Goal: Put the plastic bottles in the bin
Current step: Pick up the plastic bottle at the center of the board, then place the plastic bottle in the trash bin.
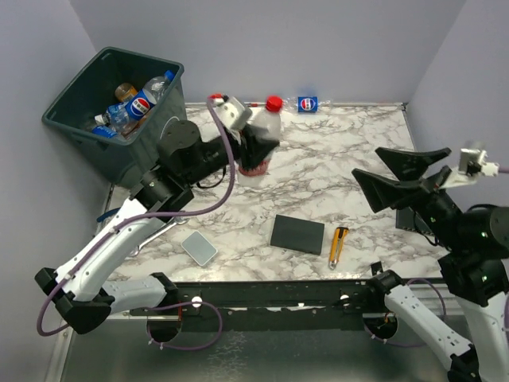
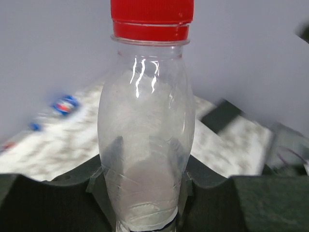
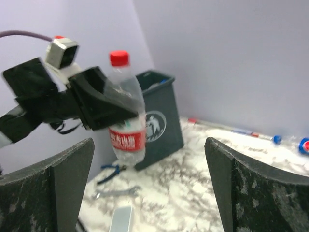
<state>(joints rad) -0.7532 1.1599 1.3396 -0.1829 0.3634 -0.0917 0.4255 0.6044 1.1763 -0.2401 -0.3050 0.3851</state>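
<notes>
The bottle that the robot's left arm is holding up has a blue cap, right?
Not quite: the cap is red, not blue. The left wrist view shows it close up. The rest is right: the left gripper is holding the bottle up.

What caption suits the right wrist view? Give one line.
Seen past the open right gripper, the left gripper holds a red-capped bottle upright, the bin behind it.
</notes>
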